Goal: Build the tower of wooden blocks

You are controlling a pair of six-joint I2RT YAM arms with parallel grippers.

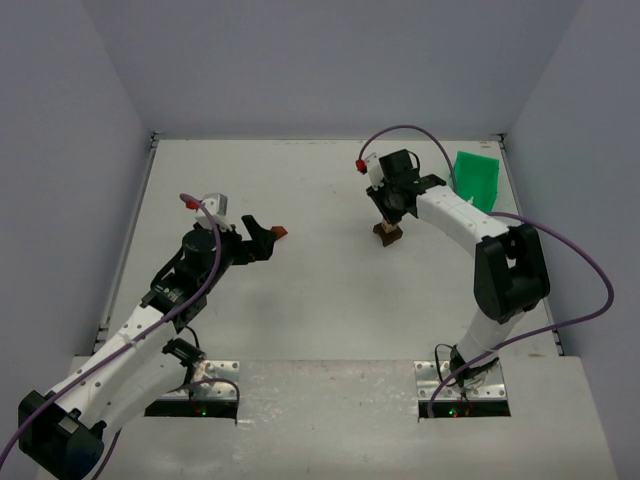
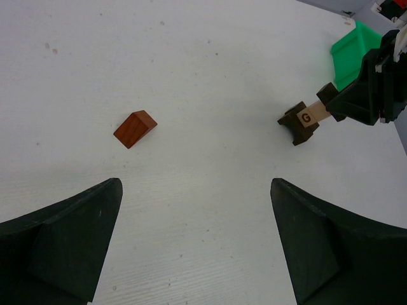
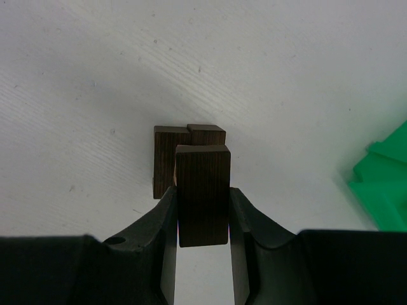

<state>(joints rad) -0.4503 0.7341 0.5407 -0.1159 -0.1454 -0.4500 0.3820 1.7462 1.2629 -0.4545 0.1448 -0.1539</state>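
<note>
Top view: tower is judged well along. A dark base block (image 1: 388, 237) is seen right of table (image 1: 320, 320) ctr, under the R fingers (image 1: 392, 212). A red-brown block (image 1: 279, 232) lies unplaced just beside the L fingers (image 1: 262, 240).
Left wrist: L fingers are spread wide, empty.
Right wrist: a long block (image 3: 203, 190) is pinched narrowly, long axis across the R fingers, flat on top of the light G block.

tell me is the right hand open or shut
Shut: the right hand grips a wooden block, fingers pressed against both its sides.
</note>
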